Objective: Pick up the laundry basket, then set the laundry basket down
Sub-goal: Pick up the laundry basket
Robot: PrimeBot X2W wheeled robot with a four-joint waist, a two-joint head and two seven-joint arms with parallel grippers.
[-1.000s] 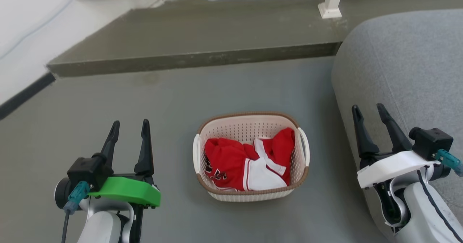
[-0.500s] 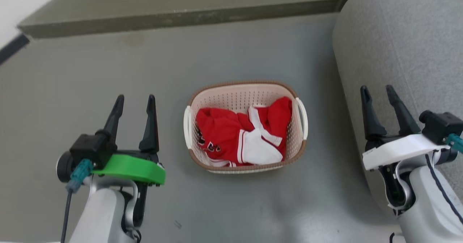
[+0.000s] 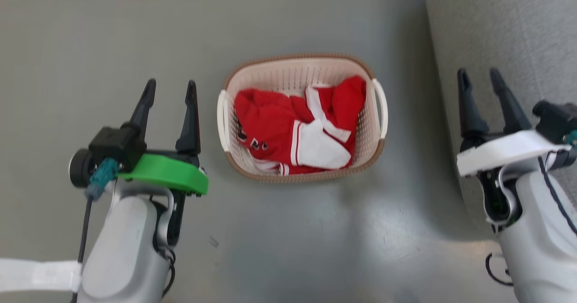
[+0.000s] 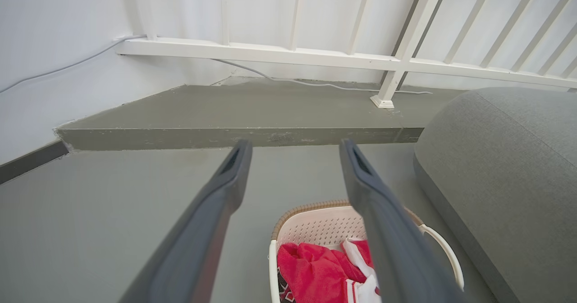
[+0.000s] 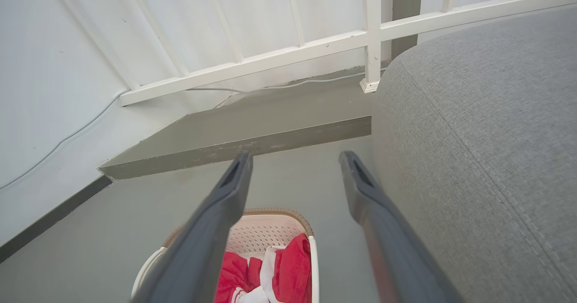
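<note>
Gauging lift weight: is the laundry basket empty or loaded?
Loaded: crumpled red-and-white clothing lies inside the laundry basket.

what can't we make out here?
Head view: laundry basket floor hidden under the red garment; garment print too small to read.
Left wrist view: basket's near part cut off by bottom edge, partly behind a left claw finger.
Right wrist view: same, behind a right claw finger.
Head view: grey cushion cut off by right edge.

Grey floor, grey sofa, white railing
</note>
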